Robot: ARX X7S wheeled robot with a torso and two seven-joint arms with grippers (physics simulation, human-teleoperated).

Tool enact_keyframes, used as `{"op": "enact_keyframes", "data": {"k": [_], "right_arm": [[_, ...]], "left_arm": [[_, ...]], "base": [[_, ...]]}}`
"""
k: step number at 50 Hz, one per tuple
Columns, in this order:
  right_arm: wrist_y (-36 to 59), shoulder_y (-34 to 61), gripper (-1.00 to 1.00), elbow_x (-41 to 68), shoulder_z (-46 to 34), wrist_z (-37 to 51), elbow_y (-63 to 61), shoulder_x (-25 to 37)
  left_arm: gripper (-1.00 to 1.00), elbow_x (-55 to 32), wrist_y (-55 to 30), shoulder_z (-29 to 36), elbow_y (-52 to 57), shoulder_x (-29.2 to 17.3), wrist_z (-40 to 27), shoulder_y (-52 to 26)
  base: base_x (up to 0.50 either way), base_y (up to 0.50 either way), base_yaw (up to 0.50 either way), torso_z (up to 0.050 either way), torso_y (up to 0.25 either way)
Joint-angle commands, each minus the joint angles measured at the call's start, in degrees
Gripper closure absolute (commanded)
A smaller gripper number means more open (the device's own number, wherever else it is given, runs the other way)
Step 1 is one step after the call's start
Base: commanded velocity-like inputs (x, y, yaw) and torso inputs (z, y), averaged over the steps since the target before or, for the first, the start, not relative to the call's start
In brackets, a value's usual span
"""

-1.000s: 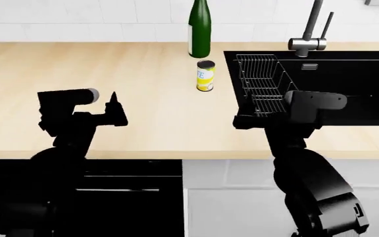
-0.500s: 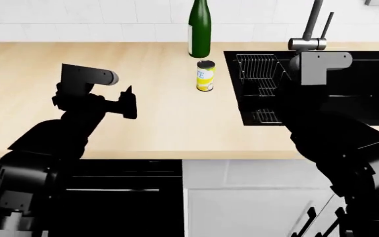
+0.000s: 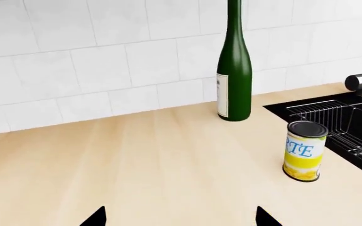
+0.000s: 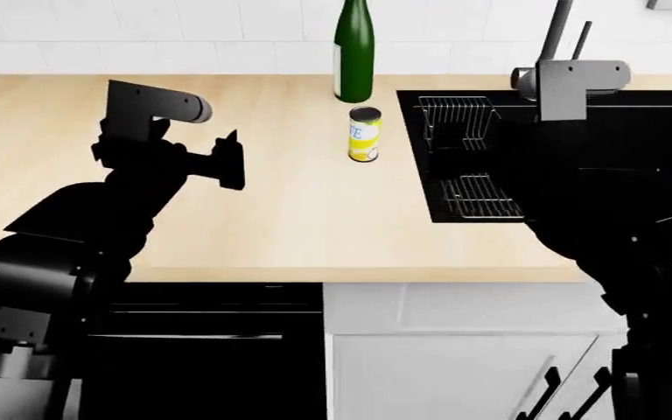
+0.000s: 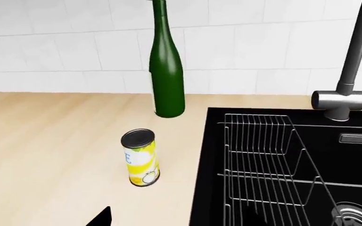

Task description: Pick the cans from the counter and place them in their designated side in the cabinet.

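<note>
step: both arms are being raised over the counter | advice: approach level, jaws straddling the can, clear of the green bottle (image 4: 353,51) just behind | state: left fingers are spread, empty; right gripper's state cannot be told | can is standing upright on counter (image 4: 277,219) beside sink (image 4: 616,149) | views: right wrist is showing the drain, hidden from head.

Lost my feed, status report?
Both hands empty; left hand open, right unclear. Yellow and white can upright on counter, untouched. Green bottle close behind it.
</note>
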Motion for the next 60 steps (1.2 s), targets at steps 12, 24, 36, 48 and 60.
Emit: {"op": "enact_keyframes", "data": {"k": [12,24,36,48,60], "right_arm": [[3.8,1.6,-1.0,2.2,-1.0,-0.7,-0.3,1.0],[4.3,1.8,-1.0,2.6,-1.0,-0.5,-0.5,1.1],[4.0,1.8,-1.0,2.7,-1.2,-0.4,-0.5,1.0],[3.6,0.1,-1.0,3.3,-1.2,-0.1,-2.1,1.0],[11.9,0.2,-1.0,11.0,0.9,0.5,-4.9,1.0]], "left_arm": [[-1.0,-0.3,-0.9,0.4,0.1,-0.3,-0.1,-1.2],[-1.0,-0.5,-0.7,0.4,-0.3,-0.2,-0.1,-1.7],[-1.0,-1.2,-1.8,0.0,1.4,-0.6,-0.5,-1.3],[-1.0,-1.5,-1.6,-0.2,1.8,-0.8,-0.6,-1.0],[-1.0,-2.0,-2.1,-0.4,2.9,-1.1,-0.9,-0.6]], "base": [[0.31,0.0,0.0,0.0,0.0],[0.41,0.0,0.0,0.0,0.0],[0.41,0.0,0.0,0.0,0.0],[0.2,0.0,0.0,0.0,0.001],[0.0,0.0,0.0,0.0,0.0]]}}
